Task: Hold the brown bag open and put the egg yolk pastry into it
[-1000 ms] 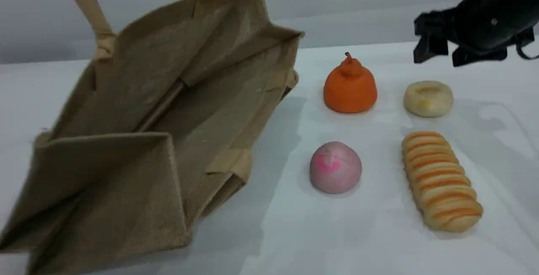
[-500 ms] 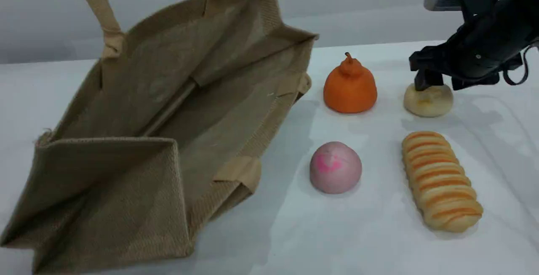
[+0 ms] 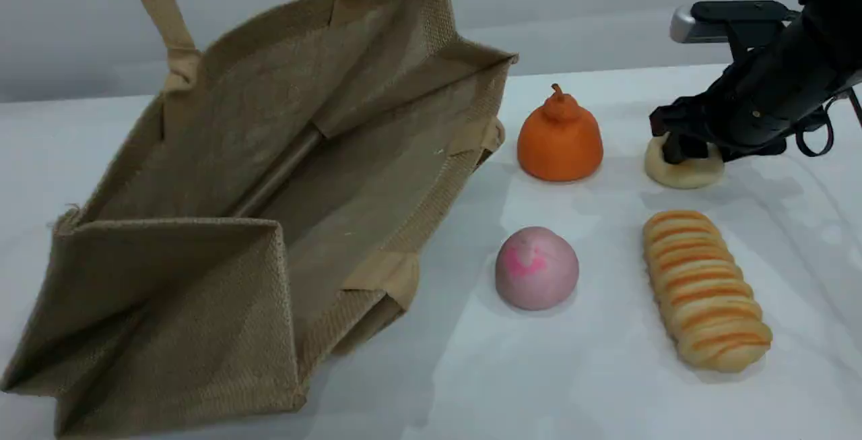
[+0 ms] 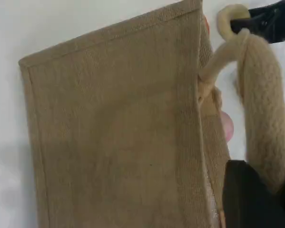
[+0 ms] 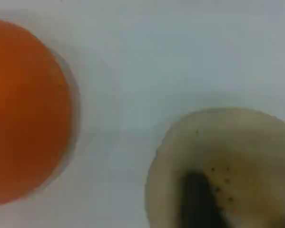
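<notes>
The brown bag (image 3: pixel 256 177) lies tilted at the left with its mouth wide open toward me. One beige handle (image 3: pixel 158 15) is pulled up out of the top of the scene view. In the left wrist view that handle (image 4: pixel 263 109) runs down into my left gripper (image 4: pixel 261 194), which is shut on it above the bag's side (image 4: pixel 113 133). The egg yolk pastry (image 3: pixel 687 174) sits at the far right. My right gripper (image 3: pixel 714 150) is down on it. One dark fingertip (image 5: pixel 199 199) presses into the pastry's top (image 5: pixel 237 142). How tightly the jaws hold is unclear.
An orange pear-shaped piece (image 3: pixel 559 140) stands just left of the pastry and fills the left of the right wrist view (image 5: pixel 23 109). A pink-marked ball (image 3: pixel 537 268) and a long orange-striped loaf (image 3: pixel 704 288) lie nearer the front. White table (image 3: pixel 592 386) all around.
My right gripper dropped from above the table's back edge onto the pastry and its jaws drew closer. The bag's mouth shifted slightly to the right.
</notes>
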Robot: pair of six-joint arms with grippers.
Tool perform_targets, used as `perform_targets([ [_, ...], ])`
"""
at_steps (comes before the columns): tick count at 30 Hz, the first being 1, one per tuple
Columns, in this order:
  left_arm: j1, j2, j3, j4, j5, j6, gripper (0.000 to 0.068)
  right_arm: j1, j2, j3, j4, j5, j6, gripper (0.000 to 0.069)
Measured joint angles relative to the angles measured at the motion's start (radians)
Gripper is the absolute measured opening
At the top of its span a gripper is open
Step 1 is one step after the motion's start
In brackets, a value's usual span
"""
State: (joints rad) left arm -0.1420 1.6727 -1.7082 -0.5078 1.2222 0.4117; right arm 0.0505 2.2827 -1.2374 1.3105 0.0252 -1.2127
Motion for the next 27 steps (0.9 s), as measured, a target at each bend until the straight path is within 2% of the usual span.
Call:
perform_targets([
  [2,0.000,0.000,0.000,0.000,0.000,0.000,0.0083,0.000,-0.002,0.000,0.000,-0.001,-0.004,0.0223],
  [3,0.000,0.000,0.000,0.000,0.000,0.000,0.0083,0.000,-0.001,0.000,0.000,-0.001,-0.004,0.0142],
  [6,0.000,0.000,0.000,0.000,0.000,-0.001,0.0083,0.000,-0.017,0.001,-0.001,0.014,-0.004,0.0059],
  [12,0.000,0.000,0.000,0.000,-0.001,0.007,0.0083,0.000,-0.141,0.014,-0.011,0.102,-0.006,0.0038],
  [17,0.000,0.000,0.000,0.000,-0.001,0.028,0.0083,0.000,-0.281,0.017,-0.052,0.279,0.024,0.0036],
  [24,0.000,0.000,0.000,0.007,-0.002,0.030,0.0083,0.002,-0.429,0.017,-0.235,0.563,0.262,0.0035],
  [27,0.000,0.000,0.000,0.008,-0.002,0.031,0.0083,0.035,-0.470,0.051,-0.260,0.653,0.322,0.0035],
])
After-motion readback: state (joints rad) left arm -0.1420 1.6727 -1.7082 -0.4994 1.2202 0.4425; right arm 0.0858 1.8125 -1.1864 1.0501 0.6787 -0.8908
